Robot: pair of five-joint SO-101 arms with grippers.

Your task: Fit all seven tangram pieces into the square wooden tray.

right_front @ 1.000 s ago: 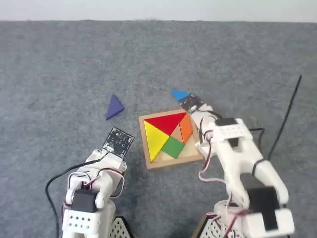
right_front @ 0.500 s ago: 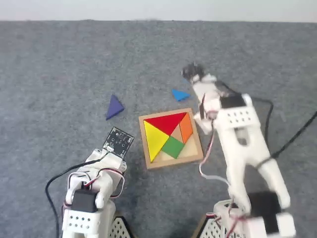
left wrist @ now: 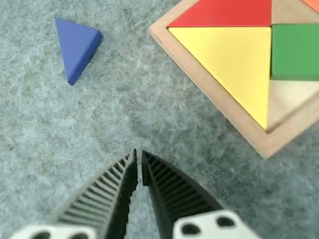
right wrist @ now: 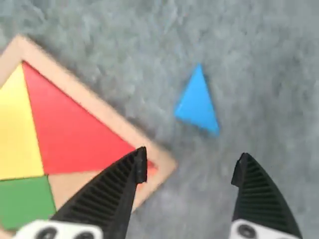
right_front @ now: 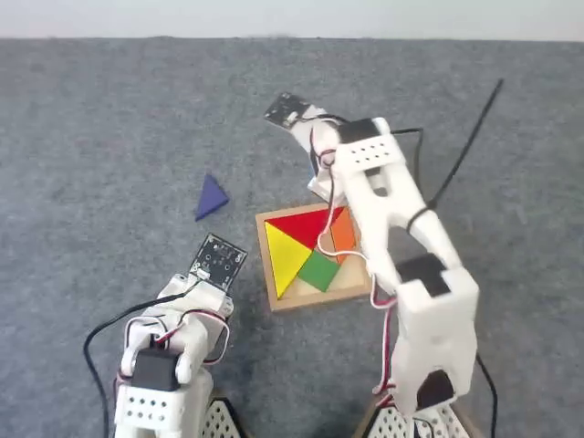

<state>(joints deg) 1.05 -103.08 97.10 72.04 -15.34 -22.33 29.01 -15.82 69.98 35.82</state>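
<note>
Your square wooden tray sits mid-desk. It holds the red triangle, yellow triangle, green square and an orange piece, with bare wood showing beside the green square. The light blue triangle lies on the grey desk near the tray's corner by the red triangle, not touching it. Your right hand is spread wide and empty above that corner. The dark blue triangle lies well apart from the tray. Your left hand is narrowed to a slit, holding nothing, over bare desk between the two.
</note>
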